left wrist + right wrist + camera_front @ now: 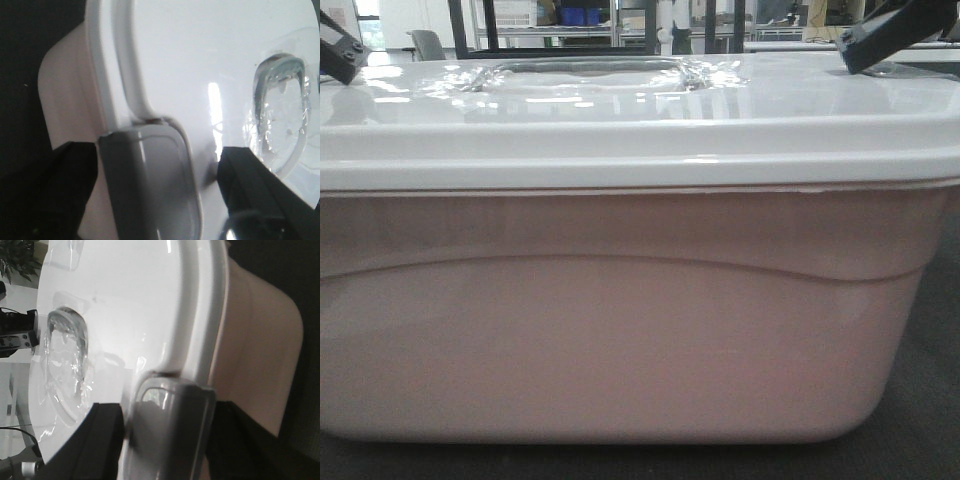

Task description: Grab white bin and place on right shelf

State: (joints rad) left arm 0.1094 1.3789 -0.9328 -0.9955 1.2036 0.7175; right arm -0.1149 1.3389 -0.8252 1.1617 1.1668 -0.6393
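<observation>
White-lidded pink bin point(640, 300) sits low on the dark surface point(925, 445), apparently unlifted. The left gripper point(157, 185) straddles the left latch point(145, 165) with its jaws apart, while the right gripper point(167, 440) brackets the right latch point(172, 410) closely; I cannot tell if it is clamped. Lifting and shelving remain; no shelf is identifiable.
</observation>
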